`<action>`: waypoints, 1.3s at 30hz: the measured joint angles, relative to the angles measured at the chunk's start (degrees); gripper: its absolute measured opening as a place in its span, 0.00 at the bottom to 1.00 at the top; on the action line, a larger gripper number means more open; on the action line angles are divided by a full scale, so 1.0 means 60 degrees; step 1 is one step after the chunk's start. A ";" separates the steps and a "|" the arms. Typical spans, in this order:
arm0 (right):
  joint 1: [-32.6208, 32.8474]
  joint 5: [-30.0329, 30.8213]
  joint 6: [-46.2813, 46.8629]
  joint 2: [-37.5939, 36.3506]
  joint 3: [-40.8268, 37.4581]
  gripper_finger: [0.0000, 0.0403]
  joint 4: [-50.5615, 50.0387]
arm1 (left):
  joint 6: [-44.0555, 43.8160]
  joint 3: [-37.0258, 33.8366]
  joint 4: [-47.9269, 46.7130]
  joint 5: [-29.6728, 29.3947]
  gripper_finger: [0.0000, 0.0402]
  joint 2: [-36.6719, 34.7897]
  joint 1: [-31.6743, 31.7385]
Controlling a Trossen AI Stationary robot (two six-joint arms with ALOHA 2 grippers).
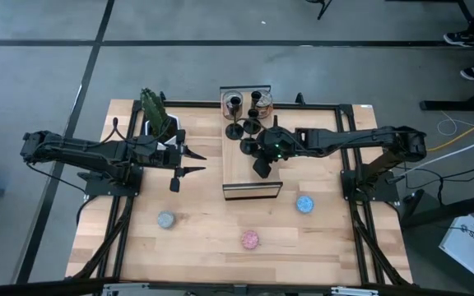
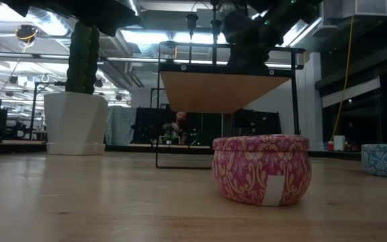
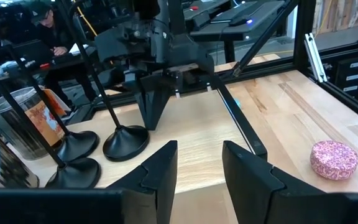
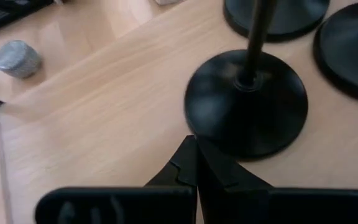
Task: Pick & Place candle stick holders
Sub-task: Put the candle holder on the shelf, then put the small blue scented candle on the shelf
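Candle stick holder (image 4: 247, 102) stands just beyond right end effector (image 4: 196, 163).

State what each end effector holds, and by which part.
Nothing is held: the right end effector is shut empty beside a candle stick holder; the left end effector is open, empty.

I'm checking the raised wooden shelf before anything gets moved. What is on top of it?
On the raised shelf, black candle stick holders stand at its far end beside two glass jars. The right gripper, shut, is above its middle. The arm covers part of the shelf.
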 joint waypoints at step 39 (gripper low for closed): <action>0.1636 0.0178 -0.0726 -0.3236 0.0000 0.00 -0.2364 | 0.0000 0.0002 0.0000 0.0000 0.31 0.0000 -0.0001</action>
